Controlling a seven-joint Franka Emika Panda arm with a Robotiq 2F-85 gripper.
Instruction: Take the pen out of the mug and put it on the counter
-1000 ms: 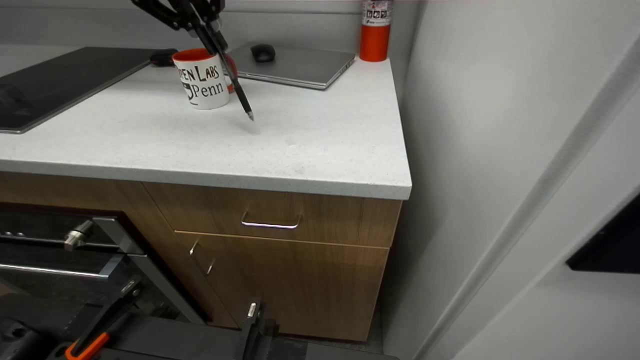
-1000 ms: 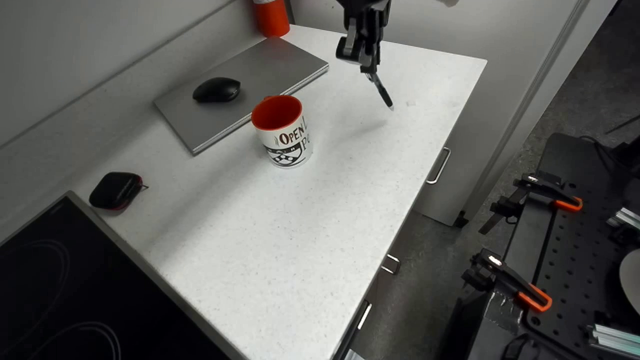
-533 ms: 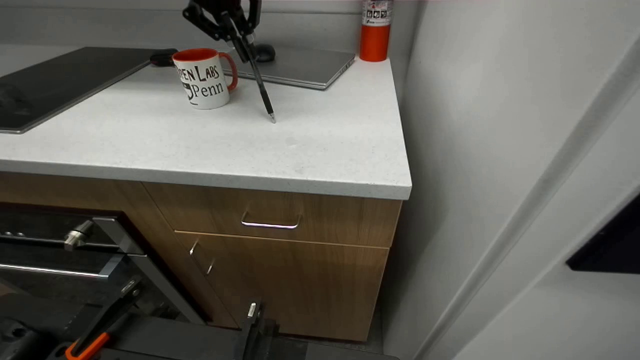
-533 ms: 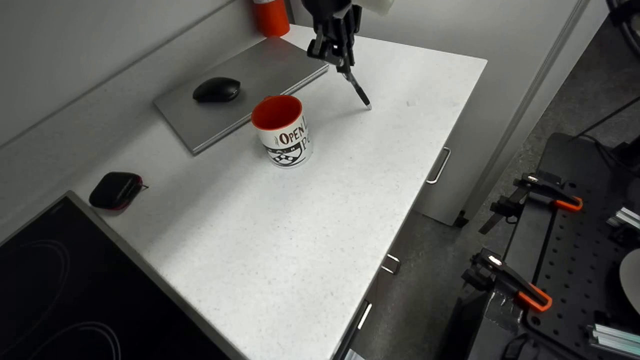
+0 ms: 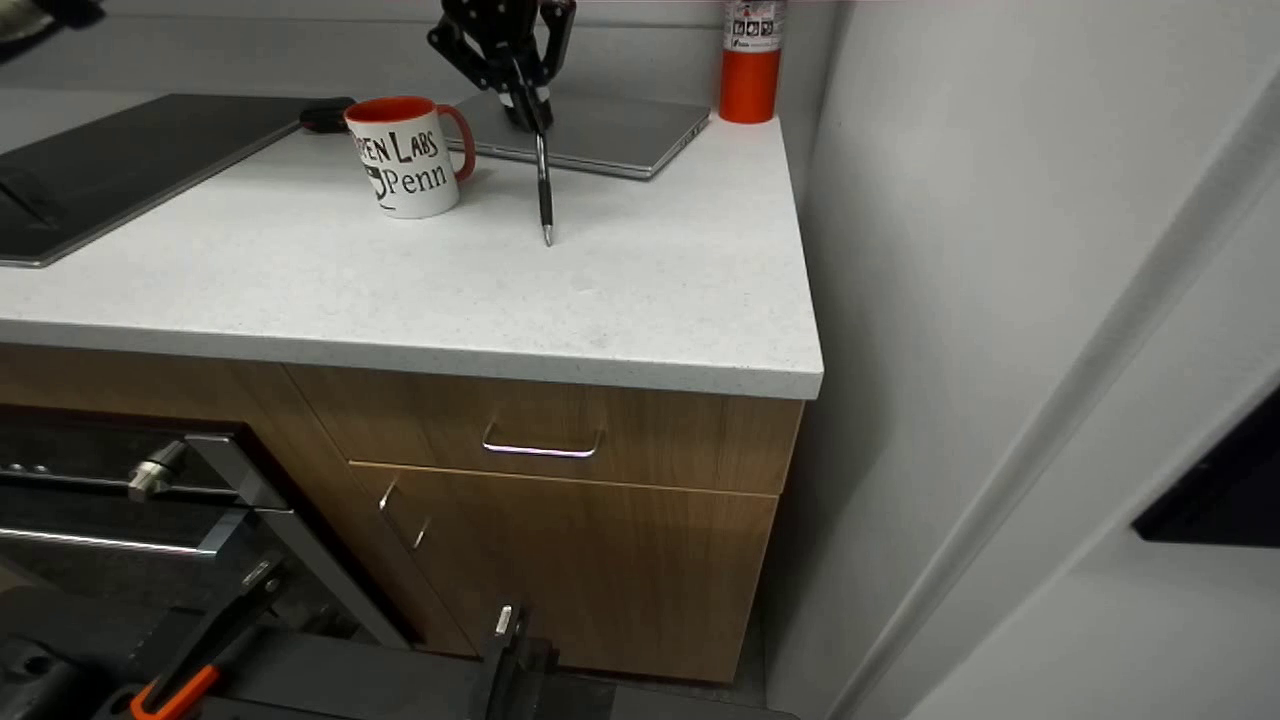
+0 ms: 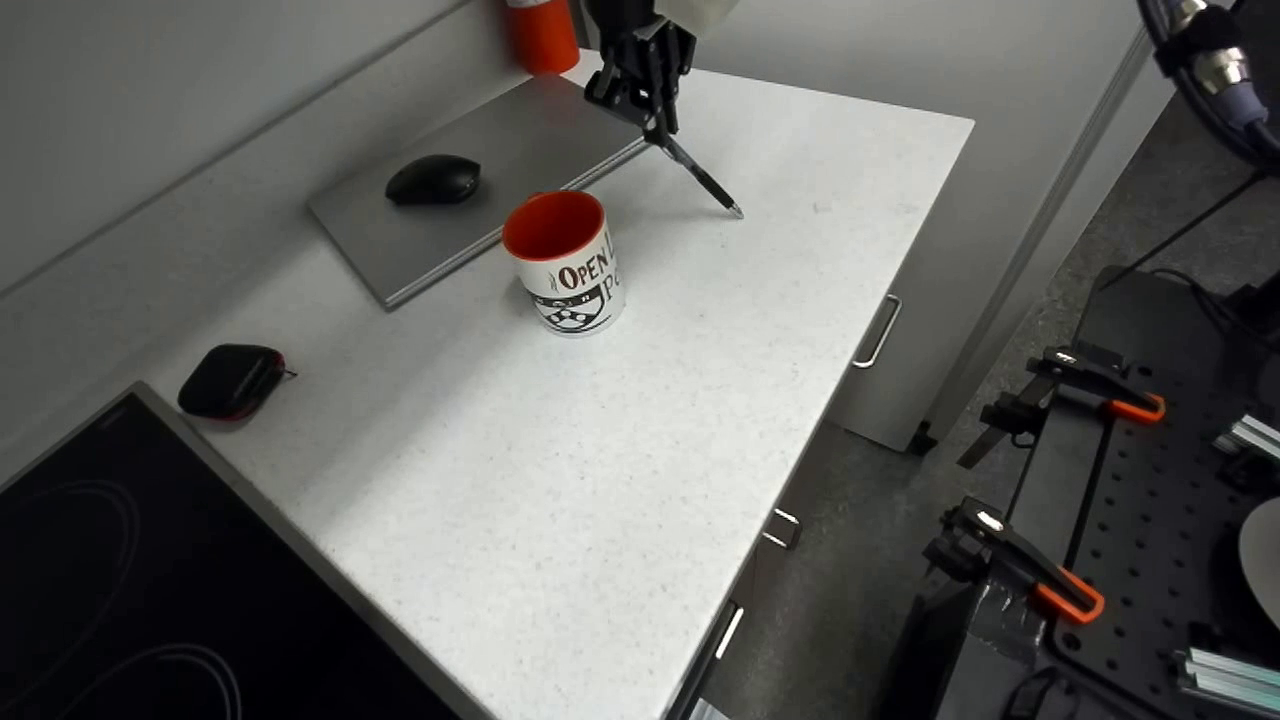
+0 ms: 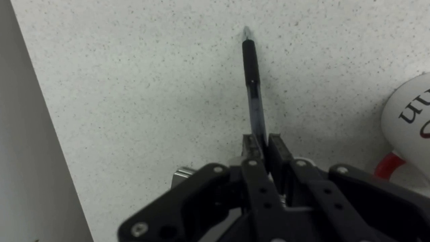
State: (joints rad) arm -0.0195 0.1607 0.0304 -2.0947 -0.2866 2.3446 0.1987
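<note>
My gripper (image 5: 537,128) is shut on the upper end of the dark pen (image 5: 545,195), also seen in an exterior view (image 6: 703,180). In the wrist view the pen (image 7: 251,65) runs out from between the fingertips (image 7: 261,139), its silver tip pointing away. The pen is tilted, with its tip at or just above the white counter (image 5: 620,290); I cannot tell if it touches. The white mug (image 5: 408,165) with red handle stands upright beside the gripper, on the counter in an exterior view (image 6: 575,285). Its red inside shows no pen. The mug (image 7: 410,117) is at the wrist view's right edge.
A closed grey laptop (image 6: 530,130) with a black mouse (image 6: 434,180) lies behind the mug. A red-and-white canister (image 5: 750,80) stands in the back corner. A dark cooktop (image 5: 130,160) and small black case (image 6: 232,382) are at the other side. The counter's front edge (image 5: 420,357) drops to drawers.
My gripper has moved with the pen away from the mug, then back toward the laptop. The pen leans more now, its tip staying nearly in place over the last half second. The mug has not moved.
</note>
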